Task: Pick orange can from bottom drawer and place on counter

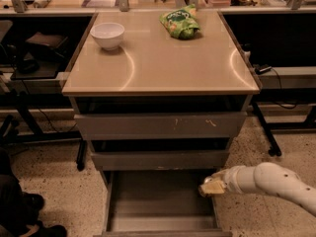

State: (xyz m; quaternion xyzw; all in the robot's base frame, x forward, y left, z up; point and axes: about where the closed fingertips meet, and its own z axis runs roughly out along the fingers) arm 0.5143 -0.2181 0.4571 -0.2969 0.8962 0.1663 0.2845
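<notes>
The bottom drawer [158, 201] is pulled open below the two upper grey drawers, and its flat grey floor shows. I see no orange can in it or anywhere else; it is hidden or out of view. My gripper [212, 187], on the white arm coming in from the right, sits low at the right side of the bottom drawer, just under the middle drawer's front. The beige counter [163, 63] is above it.
A white bowl [107, 35] stands at the counter's back left and a green snack bag [180, 22] at its back middle. The middle drawer [160, 159] and top drawer [160, 126] are slightly open. Dark desks flank the cabinet on both sides.
</notes>
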